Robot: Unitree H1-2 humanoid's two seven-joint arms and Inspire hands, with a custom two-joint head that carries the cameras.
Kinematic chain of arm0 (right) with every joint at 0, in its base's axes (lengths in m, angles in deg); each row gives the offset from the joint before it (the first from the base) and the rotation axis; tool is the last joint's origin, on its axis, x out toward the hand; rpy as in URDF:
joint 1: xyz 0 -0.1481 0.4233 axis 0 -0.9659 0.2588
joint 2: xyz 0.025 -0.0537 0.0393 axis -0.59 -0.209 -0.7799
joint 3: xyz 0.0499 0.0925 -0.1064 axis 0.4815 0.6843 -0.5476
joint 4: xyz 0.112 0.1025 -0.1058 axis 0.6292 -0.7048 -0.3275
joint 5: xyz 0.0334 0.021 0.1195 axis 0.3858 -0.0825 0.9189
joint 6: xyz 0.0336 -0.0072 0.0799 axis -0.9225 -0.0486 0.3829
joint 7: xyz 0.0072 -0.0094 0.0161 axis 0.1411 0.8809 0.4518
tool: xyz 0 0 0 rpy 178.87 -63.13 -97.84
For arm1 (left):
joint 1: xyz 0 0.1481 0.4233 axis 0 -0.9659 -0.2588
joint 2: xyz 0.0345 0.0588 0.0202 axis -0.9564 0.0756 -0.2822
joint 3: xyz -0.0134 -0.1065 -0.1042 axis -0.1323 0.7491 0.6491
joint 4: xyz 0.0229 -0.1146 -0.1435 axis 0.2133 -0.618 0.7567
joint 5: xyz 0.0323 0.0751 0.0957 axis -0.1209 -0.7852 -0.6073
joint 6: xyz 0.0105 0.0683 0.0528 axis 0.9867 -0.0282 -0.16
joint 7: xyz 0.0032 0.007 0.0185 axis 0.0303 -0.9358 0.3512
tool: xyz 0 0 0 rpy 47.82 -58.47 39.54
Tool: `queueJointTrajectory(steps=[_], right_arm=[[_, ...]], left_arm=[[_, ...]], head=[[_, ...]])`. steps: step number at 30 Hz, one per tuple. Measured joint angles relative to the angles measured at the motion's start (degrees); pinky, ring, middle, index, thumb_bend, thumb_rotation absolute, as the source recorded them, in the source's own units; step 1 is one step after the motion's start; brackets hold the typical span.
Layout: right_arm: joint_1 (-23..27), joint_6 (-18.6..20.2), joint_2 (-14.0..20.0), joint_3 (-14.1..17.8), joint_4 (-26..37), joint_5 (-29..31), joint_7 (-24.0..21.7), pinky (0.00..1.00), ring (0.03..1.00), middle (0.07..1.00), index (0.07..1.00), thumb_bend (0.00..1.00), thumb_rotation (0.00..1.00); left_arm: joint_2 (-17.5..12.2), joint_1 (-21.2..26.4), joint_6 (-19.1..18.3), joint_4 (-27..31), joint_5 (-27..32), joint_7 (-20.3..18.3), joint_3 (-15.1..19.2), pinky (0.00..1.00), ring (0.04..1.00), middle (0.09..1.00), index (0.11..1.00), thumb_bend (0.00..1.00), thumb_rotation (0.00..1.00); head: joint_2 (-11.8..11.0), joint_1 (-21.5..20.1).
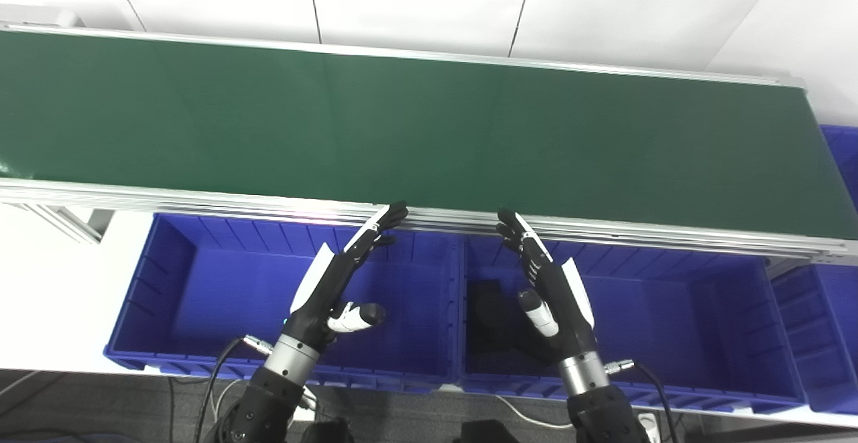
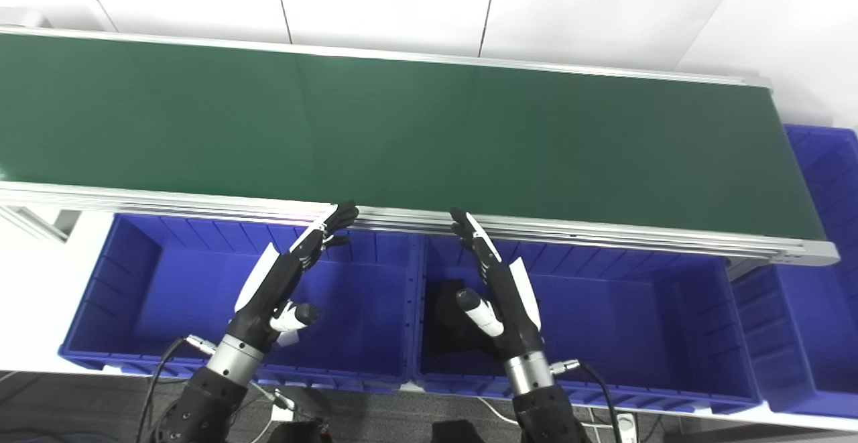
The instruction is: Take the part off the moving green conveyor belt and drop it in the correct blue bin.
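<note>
Hands open, holding nothing: left hand (image 1: 338, 279) over left bin (image 1: 167, 282), right hand (image 1: 553, 289) over middle bin (image 1: 704, 322); dark object (image 1: 493, 309) inside, unclear. Belt (image 1: 402, 128) bare.

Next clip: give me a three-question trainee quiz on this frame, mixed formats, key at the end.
1. True or false: a part lies on the green conveyor belt.
2. Which is shut on something: A) left hand B) right hand C) neither?
3. Fill in: a dark object sits in the ____ blue bin, not the left blue bin.

Key: 1 false, no part is visible. 2 C, both open. 3 middle.
</note>
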Motion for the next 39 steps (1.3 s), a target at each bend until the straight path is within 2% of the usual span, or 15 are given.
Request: queueJointTrajectory(steps=[2,4,6,8,10,13,17,25,26,28,30,31,32,34,39], right_arm=[[-0.03,-0.01,0.0,-0.24,-0.31,-0.01,0.32,0.93,0.925,0.936,0.927,0.96,1.0],[-0.02,-0.04,0.02,-0.73,-0.59,-0.05,0.94,0.92,0.925,0.937,0.928,0.97,1.0],[0.02,-0.16,0.03,-1.32,-1.27,-0.25,1.48,0.92,0.924,0.938,0.927,0.99,1.0],[0.01,-0.2,0.12,-1.82,-2.35,-0.29,1.85,0.94,0.928,0.94,0.924,1.0,1.0],[-0.08,-0.2,0.14,-2.15,-2.75,-0.23,2.25,0.95,0.934,0.943,0.924,1.0,1.0],[-0.07,-0.2,0.24,-2.36,-2.84,-0.35,2.7,0.95,0.935,0.944,0.926,1.0,1.0],[-0.06,-0.2,0.45,-2.83,-2.96,-0.73,3.73,0.94,0.927,0.941,0.924,0.99,1.0],[-0.2,-0.21,0.56,-2.95,-2.9,-0.63,3.76,0.94,0.922,0.938,0.923,0.97,1.0],[-0.21,-0.21,0.56,-2.94,-2.89,-0.66,3.77,0.94,0.922,0.94,0.926,0.96,1.0],[-0.29,-0.21,0.56,-2.91,-2.46,-0.89,3.77,0.94,0.921,0.942,0.931,0.94,1.0],[-0.31,-0.21,0.54,-2.88,-1.58,-1.51,3.81,0.94,0.921,0.944,0.935,0.93,1.0],[-0.22,-0.21,0.52,-2.83,-1.44,-1.79,3.82,0.94,0.922,0.946,0.936,0.93,1.0],[-0.11,-0.21,0.45,-2.78,-1.37,-2.02,3.81,0.93,0.923,0.946,0.935,0.93,1.0],[-0.01,-0.21,0.07,-2.54,-1.26,-2.34,3.79,0.93,0.926,0.943,0.931,0.93,1.0],[0.66,-0.2,-2.14,-2.19,0.16,-3.54,3.65,0.92,0.922,0.941,0.921,0.94,1.0]], left_arm=[[0.01,-0.03,0.0,0.0,0.0,0.17,-0.42,0.85,0.918,0.921,0.92,1.0,1.0],[-0.11,-0.02,0.01,-0.07,0.04,0.46,-0.82,0.86,0.924,0.922,0.917,1.0,1.0],[-0.44,-0.01,0.02,-0.39,0.06,0.8,-1.33,0.86,0.921,0.92,0.912,1.0,1.0],[-1.03,0.07,0.03,-1.19,0.05,1.54,-2.12,0.84,0.91,0.915,0.906,1.0,1.0],[-1.75,0.06,0.03,-2.04,0.0,2.2,-2.98,0.82,0.9,0.911,0.902,1.0,1.0],[-2.57,0.12,0.03,-2.15,-0.09,3.5,-3.54,0.8,0.887,0.903,0.895,1.0,1.0],[-2.7,0.52,0.03,-2.14,-0.13,4.84,-4.07,0.8,0.893,0.909,0.9,1.0,1.0],[-3.22,0.6,0.03,-1.86,0.0,4.94,-4.93,0.83,0.909,0.916,0.91,1.0,1.0],[-3.36,0.59,0.03,-1.73,0.0,4.94,-4.98,0.82,0.907,0.917,0.911,1.0,1.0],[-3.59,0.55,0.03,-1.06,-0.03,4.93,-4.86,0.82,0.907,0.92,0.917,1.0,1.0],[-3.55,0.5,0.03,0.19,-0.03,4.83,-4.39,0.84,0.914,0.929,0.929,1.0,1.0],[-3.53,0.52,0.09,0.57,-0.01,4.75,-4.12,0.85,0.918,0.932,0.933,1.0,1.0],[-3.52,0.53,0.1,0.81,0.05,4.46,-3.65,0.85,0.925,0.938,0.938,1.0,1.0],[-3.56,0.52,0.1,1.19,0.7,3.61,-3.01,0.84,0.925,0.937,0.936,1.0,1.0],[-4.35,0.62,0.1,1.25,3.69,1.68,-1.57,0.84,0.929,0.938,0.943,1.0,1.0]], head=[[-2.36,-0.35],[-2.37,-0.35],[-5.09,-0.96],[-5.36,-0.97],[-7.12,-1.58],[-7.12,-1.93],[-6.42,-2.55],[-5.01,-3.34],[-3.18,-3.95],[-2.99,-4.04],[-0.02,-6.75],[0.0,-6.77],[1.13,-9.64],[1.49,-10.54],[3.78,-15.91]])
